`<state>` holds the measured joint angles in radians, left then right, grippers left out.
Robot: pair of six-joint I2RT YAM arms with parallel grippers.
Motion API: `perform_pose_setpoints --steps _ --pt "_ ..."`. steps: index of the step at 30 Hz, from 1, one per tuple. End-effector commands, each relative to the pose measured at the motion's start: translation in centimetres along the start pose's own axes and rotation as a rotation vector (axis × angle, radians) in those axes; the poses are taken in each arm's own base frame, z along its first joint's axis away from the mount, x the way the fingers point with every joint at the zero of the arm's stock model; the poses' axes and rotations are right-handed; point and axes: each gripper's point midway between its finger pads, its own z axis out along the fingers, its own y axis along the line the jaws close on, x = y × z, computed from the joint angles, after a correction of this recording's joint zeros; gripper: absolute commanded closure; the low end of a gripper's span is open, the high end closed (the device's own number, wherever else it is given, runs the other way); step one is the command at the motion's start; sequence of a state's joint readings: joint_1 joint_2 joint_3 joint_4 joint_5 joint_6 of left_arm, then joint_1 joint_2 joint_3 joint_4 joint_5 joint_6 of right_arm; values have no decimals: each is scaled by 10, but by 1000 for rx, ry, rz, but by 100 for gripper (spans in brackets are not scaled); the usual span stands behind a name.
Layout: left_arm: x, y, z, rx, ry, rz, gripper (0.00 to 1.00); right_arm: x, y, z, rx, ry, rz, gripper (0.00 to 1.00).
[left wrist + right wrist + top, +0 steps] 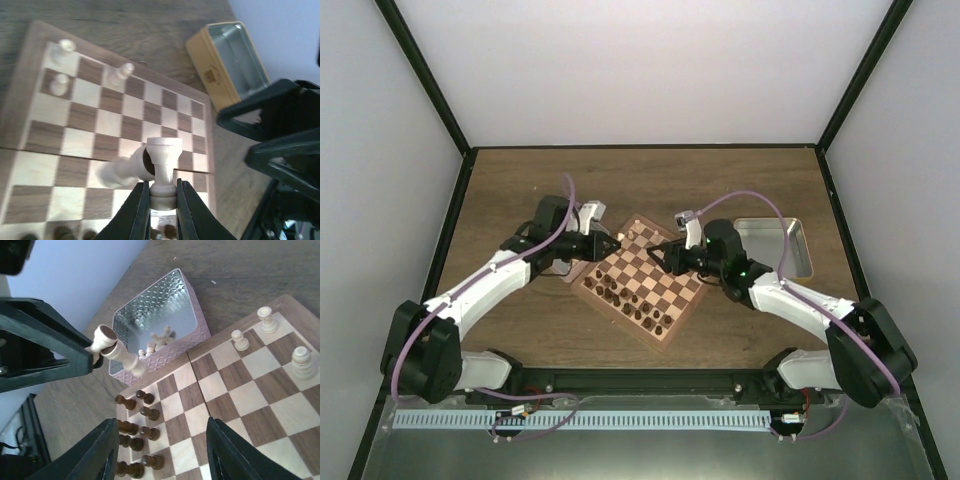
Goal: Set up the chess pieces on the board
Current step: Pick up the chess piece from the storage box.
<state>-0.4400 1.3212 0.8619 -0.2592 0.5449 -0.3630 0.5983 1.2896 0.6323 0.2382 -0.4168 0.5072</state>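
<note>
The left gripper is pinched almost closed on the foot of a light beige chess piece with a broad flat top, which stands upright just past its fingertips. A second light piece lies crosswise against that one's left side, blurred, and I cannot tell whether the jaws grip it too. Beneath and ahead of this gripper spreads the board. Far ahead and to its left, three light pieces stand upright on separate squares near the board's edge. Ahead and to its right, off the board, sits a gold-sided tin with a silver inside. The right gripper hangs over the board with its jaws wide apart and nothing between them. A cluster of dark pieces stands on the squares just ahead of its left finger. Farther ahead, touching or just beside the board's rim, an embossed tin holds several light pieces. From above, the two grippers face each other across the board's far corner.
</note>
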Motion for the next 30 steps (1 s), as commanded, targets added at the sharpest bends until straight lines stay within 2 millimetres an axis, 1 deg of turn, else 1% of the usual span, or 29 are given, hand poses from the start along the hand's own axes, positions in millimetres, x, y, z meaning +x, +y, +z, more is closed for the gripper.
perform_pose_setpoints --steps 1,4,7,9,14,17,21,27,30 --pt "7 -40 9 178 30 93 95 -9 3 -9 5 -66 -232 50" --pt "13 -55 17 220 57 107 96 -3 7 -12 -17 -62 -346 50" --pt "18 -69 20 259 78 129 95 3 9 -16 -38 -74 -403 50" --pt "19 -80 20 294 89 146 95 3 17 -22 -73 -109 -444 50" --pt "23 -105 14 374 110 198 95 15 21 -32 -116 -164 -545 51" --pt "24 -109 13 372 110 211 95 23 26 -37 -159 -188 -591 51" --pt "26 -113 14 383 128 217 95 19 35 -42 -191 -234 -627 50" --pt "29 -124 16 404 139 238 95 15 42 -37 -225 -224 -639 49" --pt "28 -128 15 408 140 240 95 15 42 -33 -226 -214 -639 49"
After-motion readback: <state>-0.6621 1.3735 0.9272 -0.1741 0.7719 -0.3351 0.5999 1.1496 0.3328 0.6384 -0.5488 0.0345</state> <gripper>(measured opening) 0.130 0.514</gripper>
